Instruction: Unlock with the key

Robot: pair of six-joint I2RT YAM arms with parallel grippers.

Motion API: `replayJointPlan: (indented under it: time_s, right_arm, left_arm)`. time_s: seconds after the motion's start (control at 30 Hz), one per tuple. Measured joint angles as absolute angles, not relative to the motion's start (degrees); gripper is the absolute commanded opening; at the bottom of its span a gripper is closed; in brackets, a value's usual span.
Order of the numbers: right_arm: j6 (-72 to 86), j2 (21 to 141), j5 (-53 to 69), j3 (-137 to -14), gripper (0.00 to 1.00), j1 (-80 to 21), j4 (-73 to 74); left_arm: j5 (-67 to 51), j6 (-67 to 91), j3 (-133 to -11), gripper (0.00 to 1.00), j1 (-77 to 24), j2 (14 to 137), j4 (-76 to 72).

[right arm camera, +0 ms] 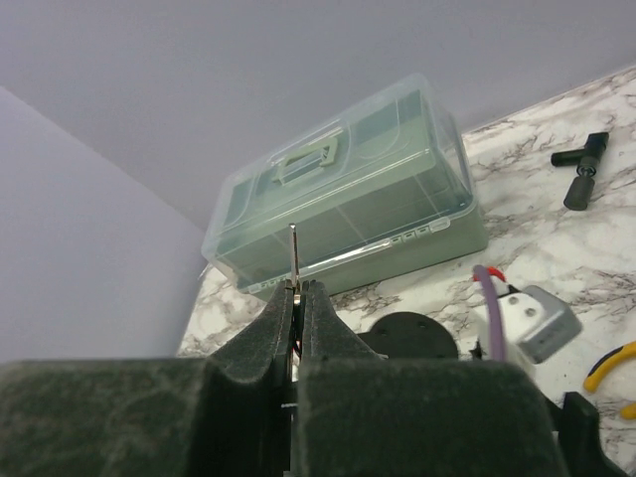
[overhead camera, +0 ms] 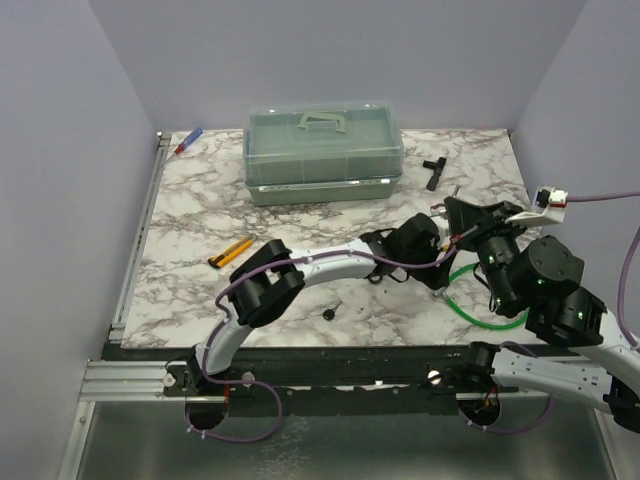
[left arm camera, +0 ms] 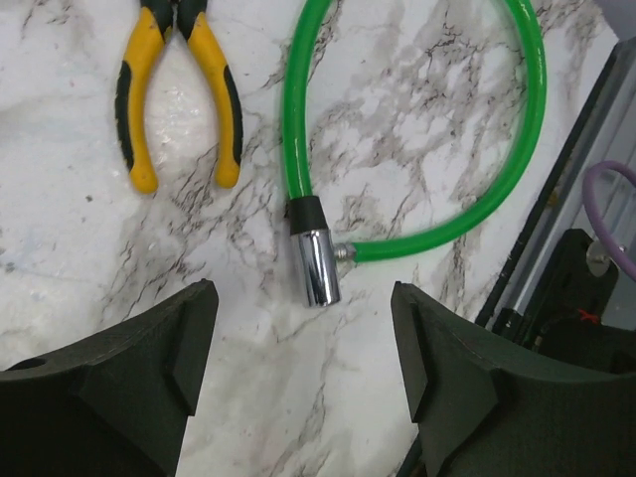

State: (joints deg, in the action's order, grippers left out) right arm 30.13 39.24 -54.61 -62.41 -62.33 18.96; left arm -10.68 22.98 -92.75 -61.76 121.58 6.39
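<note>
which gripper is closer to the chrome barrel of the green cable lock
Left. The left gripper hangs over the chrome barrel, jaws open. The right gripper, shut on a thin silver blade, points away toward the clear box.

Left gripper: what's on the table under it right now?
Under the open left gripper: a green cable lock, its silver barrel below the gap between the fingers, yellow pliers beside it. The keyhole does not show; the fingers cover the table either side.
</note>
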Motion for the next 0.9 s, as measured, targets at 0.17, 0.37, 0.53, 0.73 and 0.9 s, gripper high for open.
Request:
replayJointPlan:
  time_s: [0.17,0.37,0.53,0.73,0.9]
  right_arm:
    - [30.35,38.76,-54.17,-62.41,0.01,-62.33,19.49]
    - [32.14,38.7,-52.86,-62.39,0.01,-62.33,20.62]
    - [34.46,38.63,-51.7,-62.08,0.01,-62.33,22.7]
    - [36.4,38.09,-51.09,-61.8,0.01,-62.33,24.29]
    - [37.26,37.45,-51.07,-61.78,0.01,-62.33,25.34]
  left_arm:
    - [-8.47,21.69,-102.02,0.71,-63.94,129.43,10.11]
    - [-3.73,21.28,-111.83,0.58,-65.89,137.6,14.48]
    - [0.58,21.15,-117.89,0.48,-67.11,141.6,17.52]
    - [6.96,20.16,-118.32,0.23,-68.4,141.88,19.03]
    - [13.54,19.31,-118.32,0.0,-70.72,142.15,18.96]
